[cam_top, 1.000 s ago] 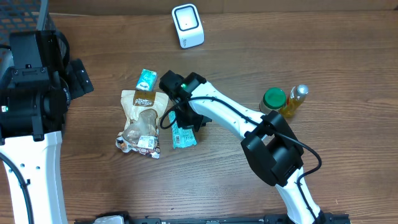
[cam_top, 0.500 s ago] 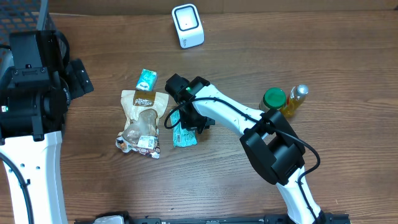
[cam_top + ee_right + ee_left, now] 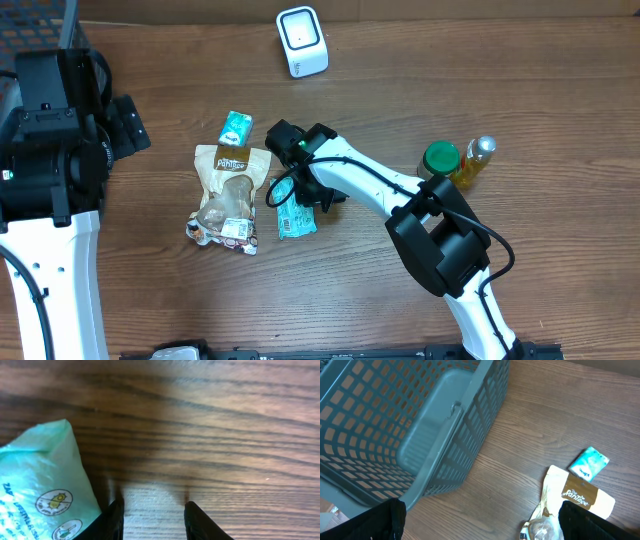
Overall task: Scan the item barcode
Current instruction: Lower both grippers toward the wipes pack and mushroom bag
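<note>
Right wrist: end effector [image 3: 153, 506] beside packet [image 3: 44, 491] edge

Obstacles, centre left of the overhead view: tan pouch [image 3: 230, 190], small teal packet [image 3: 235, 127] at its upper edge, green packet [image 3: 295, 220] just right, with only narrow strips of wood between. The right arm [image 3: 365, 180] lies diagonally across the centre. Green-lidded jar [image 3: 440, 158] and oil bottle [image 3: 478, 160] stand close together right of centre. White scanner [image 3: 302, 41] at top centre. Left arm [image 3: 50, 150] and grey mesh basket [image 3: 420, 425] fill the left edge. Open table [image 3: 560, 100]: upper right, lower centre, the band below the scanner.
</note>
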